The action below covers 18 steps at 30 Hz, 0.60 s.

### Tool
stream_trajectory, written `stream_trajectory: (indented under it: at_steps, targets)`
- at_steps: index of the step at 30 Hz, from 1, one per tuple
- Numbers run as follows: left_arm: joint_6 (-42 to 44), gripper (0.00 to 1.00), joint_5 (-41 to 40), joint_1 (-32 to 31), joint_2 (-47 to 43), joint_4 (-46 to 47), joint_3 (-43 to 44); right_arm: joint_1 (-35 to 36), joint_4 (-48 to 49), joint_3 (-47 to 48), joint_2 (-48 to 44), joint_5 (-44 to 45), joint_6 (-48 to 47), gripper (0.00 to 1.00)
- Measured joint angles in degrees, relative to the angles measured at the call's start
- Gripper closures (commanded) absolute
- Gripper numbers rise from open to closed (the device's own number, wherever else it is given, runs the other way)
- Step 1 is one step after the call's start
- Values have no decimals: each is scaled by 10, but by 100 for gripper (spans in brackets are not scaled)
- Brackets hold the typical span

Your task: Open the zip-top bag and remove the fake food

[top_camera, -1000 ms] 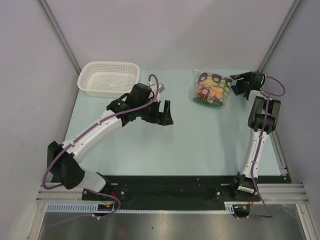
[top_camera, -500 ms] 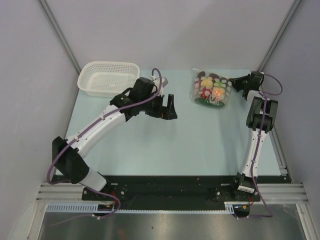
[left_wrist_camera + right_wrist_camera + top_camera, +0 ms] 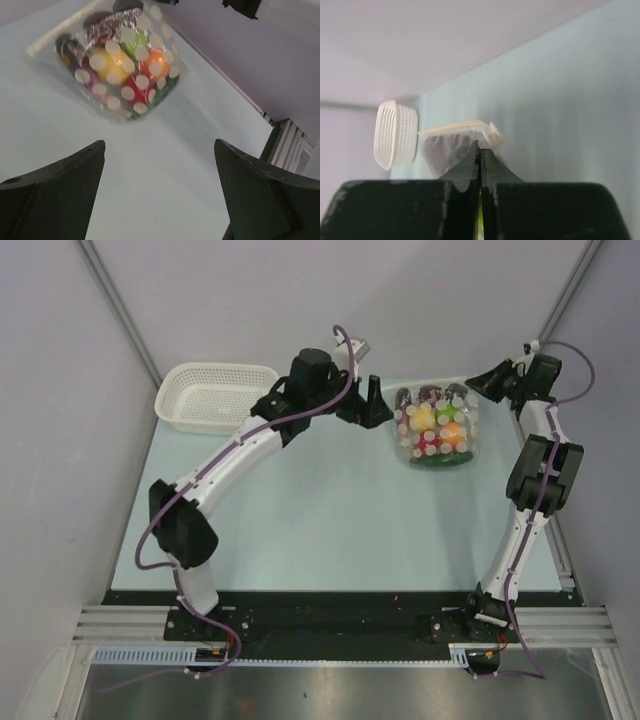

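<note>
Top external view: the zip-top bag is held up by its corner over the far right part of the table, with the fake food packed inside as yellow, orange, red and green pieces. The right gripper stands at the bag's far right corner. In the right wrist view its jaws are pressed together on what appears to be a thin fold of film just below the zip strip, though the fingers partly hide the contact. The left gripper sits just left of the bag without touching it, jaws spread wide; the left wrist view frames the pouch between them. The white basket rests at the far left.

Risks: the right pinch looks shallow, so a pull may slip off the film or tear it. A left grasp that takes both walls would hold the zip shut. A wide approach could also nudge the pouch away.

Compared with half a second earlier, the left gripper has advanced from mid-table to the bag's side. The right gripper has moved upward and slightly back, and the bag has shifted slightly right.
</note>
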Motion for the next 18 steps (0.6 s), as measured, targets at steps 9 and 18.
stream_trajectory:
  at_steps: [9,18]
  targets:
    - [-18,14,34,0,171,97,165,40,-125,1,-126,-108,-207,100]
    - [-97,23,36,-4,280,228,254,65,-199,-89,-190,-209,-341,100]
